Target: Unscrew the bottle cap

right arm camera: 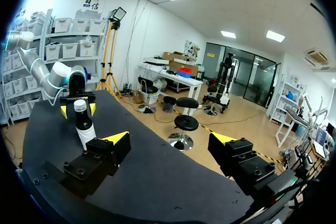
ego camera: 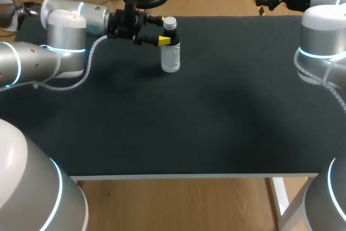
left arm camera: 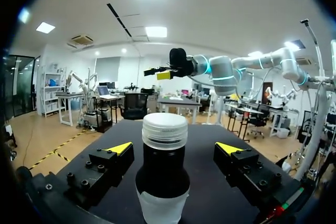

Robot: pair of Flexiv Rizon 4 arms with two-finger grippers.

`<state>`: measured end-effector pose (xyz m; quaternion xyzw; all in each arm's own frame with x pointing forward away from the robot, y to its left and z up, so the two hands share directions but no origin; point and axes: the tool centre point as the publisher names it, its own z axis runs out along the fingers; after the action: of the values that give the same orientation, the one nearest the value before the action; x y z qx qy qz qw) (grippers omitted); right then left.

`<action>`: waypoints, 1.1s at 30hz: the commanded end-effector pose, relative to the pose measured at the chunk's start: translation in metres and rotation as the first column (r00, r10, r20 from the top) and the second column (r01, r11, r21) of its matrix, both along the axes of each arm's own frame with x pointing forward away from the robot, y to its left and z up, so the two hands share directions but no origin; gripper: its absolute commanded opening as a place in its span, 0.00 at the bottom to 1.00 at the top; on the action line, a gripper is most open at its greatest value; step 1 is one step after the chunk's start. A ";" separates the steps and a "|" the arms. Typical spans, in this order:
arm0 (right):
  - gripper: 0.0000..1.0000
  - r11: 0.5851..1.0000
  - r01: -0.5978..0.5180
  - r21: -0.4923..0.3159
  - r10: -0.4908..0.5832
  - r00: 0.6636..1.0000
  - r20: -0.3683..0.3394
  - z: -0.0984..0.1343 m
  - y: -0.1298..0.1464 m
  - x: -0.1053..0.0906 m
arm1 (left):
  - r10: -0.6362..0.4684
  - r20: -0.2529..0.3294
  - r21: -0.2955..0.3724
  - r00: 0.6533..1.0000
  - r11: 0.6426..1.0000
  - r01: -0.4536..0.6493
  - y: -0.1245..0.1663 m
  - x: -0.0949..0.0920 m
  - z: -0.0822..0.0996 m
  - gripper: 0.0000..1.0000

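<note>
Bottle [ego camera: 170, 52] stands upright on black table [ego camera: 216, 123]; left hand [ego camera: 161, 30] gapes around it.

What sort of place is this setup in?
Probably a robotics lab test bench: a left arm and a right arm come in over a black table. The left gripper sits open around a white-capped bottle that stands upright.

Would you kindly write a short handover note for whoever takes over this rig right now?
Left gripper: open, fingers either side of the bottle at its neck, gaps showing.
Right gripper: open, empty, near the far right corner of the table.
Bottle upright, cap on.
Done: left gripper positioned at bottle.
Left: grip bottle, unscrew cap.
</note>
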<state>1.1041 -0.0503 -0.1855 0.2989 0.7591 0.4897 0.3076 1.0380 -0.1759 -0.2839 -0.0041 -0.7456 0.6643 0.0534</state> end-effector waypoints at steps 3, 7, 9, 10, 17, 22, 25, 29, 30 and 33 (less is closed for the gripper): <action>1.00 1.000 0.000 -0.001 0.000 1.000 -0.002 0.001 0.000 0.000 | -0.018 -0.005 -0.008 1.000 1.000 0.018 -0.003 0.006 -0.004 1.00; 1.00 1.000 0.000 -0.001 0.000 1.000 -0.002 0.001 0.000 0.000 | -0.027 -0.002 -0.014 1.000 1.000 0.027 -0.005 0.005 -0.004 1.00; 1.00 1.000 0.000 -0.001 0.000 1.000 -0.002 0.001 0.000 0.000 | -0.027 -0.001 -0.014 1.000 1.000 0.027 -0.006 0.005 -0.004 1.00; 1.00 1.000 0.000 -0.001 0.000 1.000 -0.002 0.001 0.000 0.000 | -0.028 0.000 -0.015 1.000 1.000 0.028 -0.007 0.004 -0.004 1.00; 1.00 1.000 0.000 -0.001 0.000 1.000 -0.002 0.001 0.000 0.000 | -0.029 0.008 -0.020 1.000 0.999 0.029 -0.007 0.005 -0.002 0.75; 1.00 1.000 0.000 -0.001 0.000 1.000 -0.002 0.001 0.000 0.000 | -0.029 0.012 -0.018 0.999 0.999 0.030 -0.007 0.005 -0.001 0.62; 1.00 1.000 0.000 -0.001 0.000 1.000 -0.002 0.001 0.000 0.000 | -0.030 0.013 -0.017 0.999 0.999 0.031 -0.008 0.005 -0.001 0.40; 1.00 1.000 0.000 -0.001 0.000 1.000 -0.002 0.001 0.000 0.000 | -0.033 0.015 -0.016 0.999 0.999 0.033 -0.007 0.006 -0.001 0.13; 1.00 1.000 0.000 -0.001 0.000 1.000 -0.002 0.001 0.000 0.000 | -0.033 0.016 -0.017 0.999 0.999 0.033 -0.007 0.006 -0.001 0.02; 1.00 1.000 0.000 -0.001 0.000 1.000 -0.002 0.001 0.000 0.000 | -0.031 0.020 -0.019 0.999 0.999 0.032 -0.008 0.006 0.000 0.00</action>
<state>1.1041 -0.0503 -0.1855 0.2988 0.7591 0.4897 0.3076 1.0407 -0.1831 -0.2832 -0.0201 -0.7404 0.6696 0.0546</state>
